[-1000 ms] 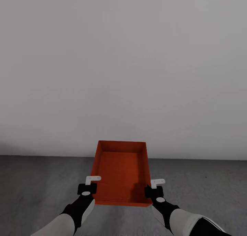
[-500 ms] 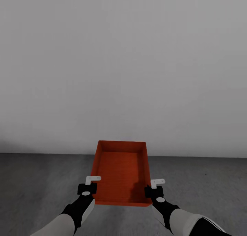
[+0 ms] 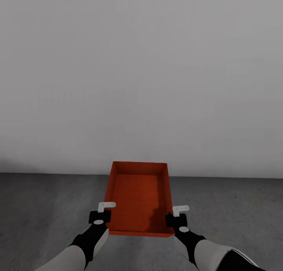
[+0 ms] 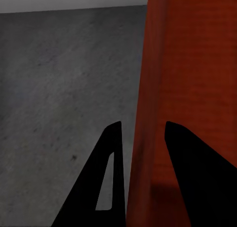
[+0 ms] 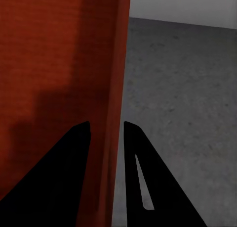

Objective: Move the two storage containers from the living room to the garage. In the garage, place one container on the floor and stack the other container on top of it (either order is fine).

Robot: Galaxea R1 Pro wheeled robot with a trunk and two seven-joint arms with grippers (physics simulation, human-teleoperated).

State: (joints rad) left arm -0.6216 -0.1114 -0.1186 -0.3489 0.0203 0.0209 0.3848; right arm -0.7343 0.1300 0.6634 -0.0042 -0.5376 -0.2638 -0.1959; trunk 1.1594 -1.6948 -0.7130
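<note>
1. Storage container (image 3: 137, 200), orange-red and open-topped, was held level in front of the robot above the grey concrete floor (image 3: 47, 208), gripped on its two long side walls near the near end.
2. The left gripper (image 3: 103, 212) was clamped on the container's left wall; in the left wrist view the two dark fingers (image 4: 106, 177) straddled that wall (image 4: 148, 138), one outside and one inside the bin.
3. The right gripper (image 3: 177, 215) was likewise clamped on the right wall; in the right wrist view its fingers (image 5: 136, 177) sat either side of the wall (image 5: 111, 113).
4. The container's inside was bare, with a shadow falling across its near right corner.
5. Beyond the container, the mottled floor ran to a plain white-grey wall (image 3: 141, 74), which met it just behind the bin's far end.
</note>
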